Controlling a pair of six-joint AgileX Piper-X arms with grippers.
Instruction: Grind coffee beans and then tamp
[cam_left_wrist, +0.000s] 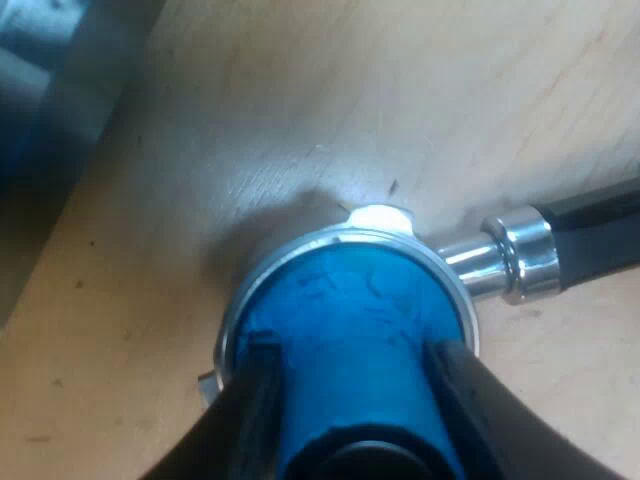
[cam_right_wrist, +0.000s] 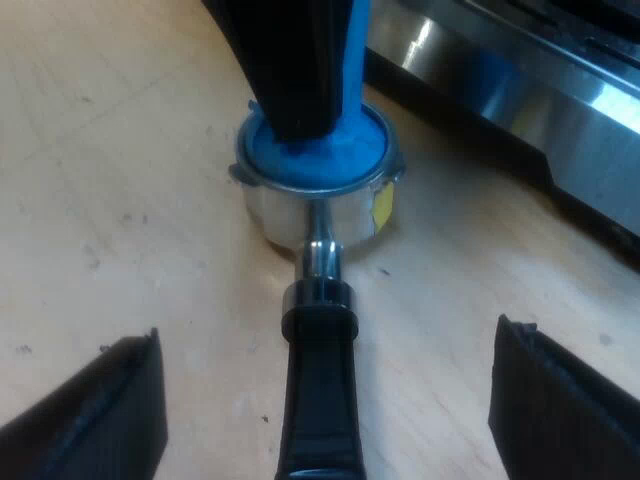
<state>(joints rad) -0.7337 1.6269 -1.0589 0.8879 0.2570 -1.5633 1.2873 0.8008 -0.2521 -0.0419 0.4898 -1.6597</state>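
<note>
Blue tamper is seated in the holder, clamped by the left gripper. The right gripper is spread wide astride the holder's handle, untouched.

Risk judged: the unbraced holder could be tipped or slid by off-centre pressing.

The holder is set on a pale wooden table, with the espresso machine near.

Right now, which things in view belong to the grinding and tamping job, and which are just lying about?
Job: blue tamper, seated in the metal holder; left gripper, clamped on the tamper; right gripper, open astride the holder's handle; espresso machine, beyond the holder.
Lying about: just the wooden table they rest on.
</note>
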